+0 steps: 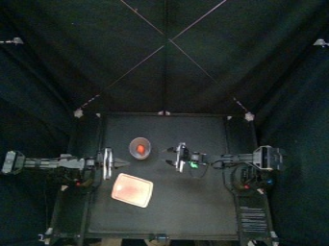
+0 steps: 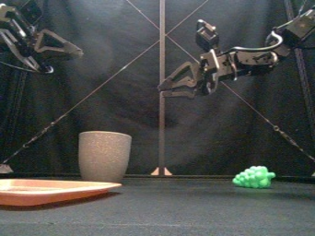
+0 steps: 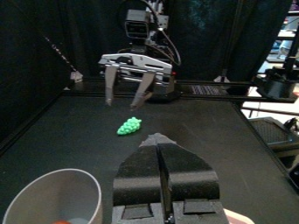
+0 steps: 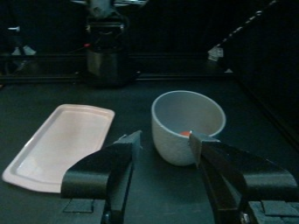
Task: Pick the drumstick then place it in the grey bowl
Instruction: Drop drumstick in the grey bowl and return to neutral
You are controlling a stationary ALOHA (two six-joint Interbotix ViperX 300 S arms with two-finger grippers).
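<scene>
Drumstick lies inside grey bowl; we judge placing done. Right gripper hangs above and right of bowl, jaws apart, empty. Left gripper rests left of bowl, jaws pressed together. We advise retreating right arm upward, clear of bowl rim.

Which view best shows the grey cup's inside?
Right wrist view: the grey cup is large, with a small orange thing inside. Top shows it small; front only its outer wall; left wrist cuts it off at the corner.
</scene>
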